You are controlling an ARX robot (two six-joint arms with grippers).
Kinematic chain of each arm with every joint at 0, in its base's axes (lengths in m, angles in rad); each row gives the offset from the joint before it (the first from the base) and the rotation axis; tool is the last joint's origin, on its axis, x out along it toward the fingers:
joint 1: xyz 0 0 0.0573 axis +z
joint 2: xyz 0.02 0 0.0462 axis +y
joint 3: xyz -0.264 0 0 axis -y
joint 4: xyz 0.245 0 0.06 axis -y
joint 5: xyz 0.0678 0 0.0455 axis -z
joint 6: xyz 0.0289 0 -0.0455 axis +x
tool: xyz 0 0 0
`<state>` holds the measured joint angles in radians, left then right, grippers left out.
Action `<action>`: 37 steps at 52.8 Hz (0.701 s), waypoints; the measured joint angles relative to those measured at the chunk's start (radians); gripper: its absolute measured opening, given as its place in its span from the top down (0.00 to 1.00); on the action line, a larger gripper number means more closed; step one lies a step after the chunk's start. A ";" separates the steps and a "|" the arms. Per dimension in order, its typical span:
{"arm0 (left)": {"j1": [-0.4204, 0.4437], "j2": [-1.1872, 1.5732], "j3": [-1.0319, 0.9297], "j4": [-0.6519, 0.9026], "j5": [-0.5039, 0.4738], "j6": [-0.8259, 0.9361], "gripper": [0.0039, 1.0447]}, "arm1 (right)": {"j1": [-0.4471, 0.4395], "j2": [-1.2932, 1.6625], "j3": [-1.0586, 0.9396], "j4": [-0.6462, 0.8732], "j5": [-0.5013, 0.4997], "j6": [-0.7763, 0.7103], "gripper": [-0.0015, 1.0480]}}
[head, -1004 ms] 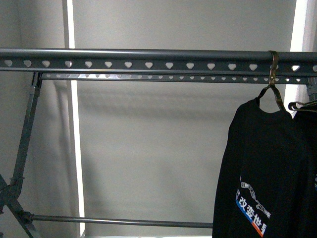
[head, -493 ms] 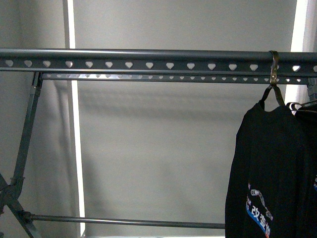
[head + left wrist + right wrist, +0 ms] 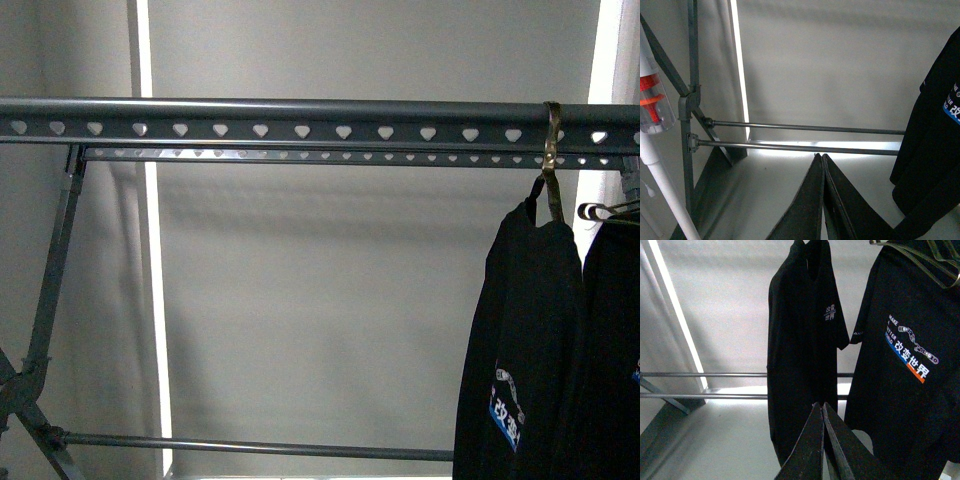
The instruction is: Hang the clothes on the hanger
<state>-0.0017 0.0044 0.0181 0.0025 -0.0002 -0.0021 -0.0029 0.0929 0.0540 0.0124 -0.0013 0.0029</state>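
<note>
front view: black shirt [image 3: 520, 340] has swung edge-on, shiny hook [image 3: 551, 150] over heart-hole rail [image 3: 300, 125]. hanging looks done. left gripper [image 3: 821, 165] and right gripper [image 3: 821, 412] pinched together, empty.

T-shirt [image 3: 525, 340]: lower part cut off | second tee [image 3: 612, 340]: edge-cropped

Long grey rail [image 3: 300, 120] w/ small heart holes runs across the top. A 2nd thin rail [image 3: 300, 155] sits just behind it. Black shirt [image 3: 520, 340] hangs from the rail by a shiny hook [image 3: 551, 140] near the right end. Another black shirt [image 3: 612, 340] hangs just beside it.
</note>
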 joint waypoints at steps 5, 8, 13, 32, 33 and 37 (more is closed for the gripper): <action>0.000 -0.001 0.000 0.000 0.000 0.000 0.97 | 0.000 -0.049 -0.006 -0.015 -0.001 0.000 0.98; 0.000 -0.001 0.000 0.000 0.000 0.000 0.97 | 0.000 -0.068 -0.018 -0.013 0.001 0.000 0.98; 0.000 -0.001 0.000 0.000 -0.001 0.000 0.79 | 0.000 -0.087 -0.048 -0.015 0.000 0.000 0.98; 0.000 -0.001 0.000 0.000 0.000 0.000 0.10 | 0.000 -0.089 -0.048 -0.016 0.000 -0.002 0.44; 0.000 -0.001 0.000 0.000 0.000 0.000 0.05 | 0.000 -0.089 -0.048 -0.016 0.000 -0.002 0.39; 0.000 -0.001 0.000 0.000 0.000 0.000 0.06 | 0.000 -0.089 -0.048 -0.016 0.000 -0.002 0.23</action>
<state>-0.0017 0.0036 0.0181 0.0021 -0.0006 -0.0017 -0.0032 0.0044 0.0063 -0.0032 -0.0013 0.0013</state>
